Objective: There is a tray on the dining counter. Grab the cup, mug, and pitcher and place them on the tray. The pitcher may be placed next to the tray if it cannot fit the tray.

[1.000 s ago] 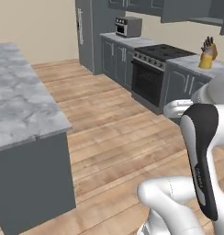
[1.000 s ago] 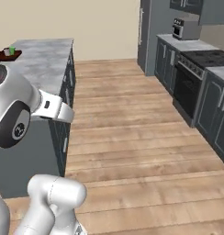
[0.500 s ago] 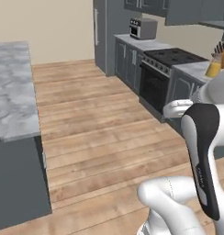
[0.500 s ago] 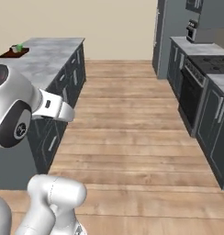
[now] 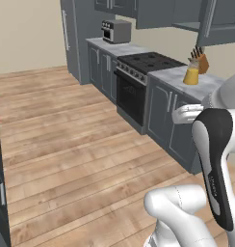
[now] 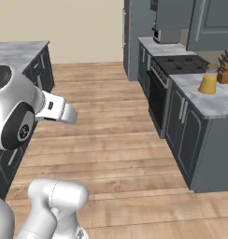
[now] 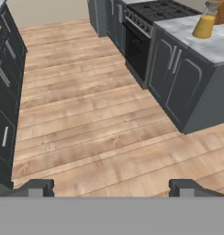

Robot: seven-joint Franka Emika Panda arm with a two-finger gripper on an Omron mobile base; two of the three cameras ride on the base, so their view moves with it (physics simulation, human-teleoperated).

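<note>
Hand view shows the gripper [image 7: 111, 187] nearest, its two dark fingertips [image 7: 36, 187] spread wide apart with nothing between them, hanging over bare plank floor [image 7: 91, 119]. Past the floor stands a grey cabinet counter [image 7: 210, 43] with a marble top, and on that top, toward its far edge beside the stove, sits the pitcher [image 7: 205, 21], upright, its orange liquid plain to see. The left base view has the same pitcher [image 5: 191, 72] near the back of that countertop, just in front of a wooden knife block [image 5: 202, 61]. In the right base view the pitcher [image 6: 208, 84] stands on the counter close to the stove [image 6: 183, 64] side. Farther off, a toaster oven [image 5: 116, 31] rests at the far end of the cabinet run. The dining counter [image 6: 17, 51] shows its marble corner at the far left of the right base view.
</note>
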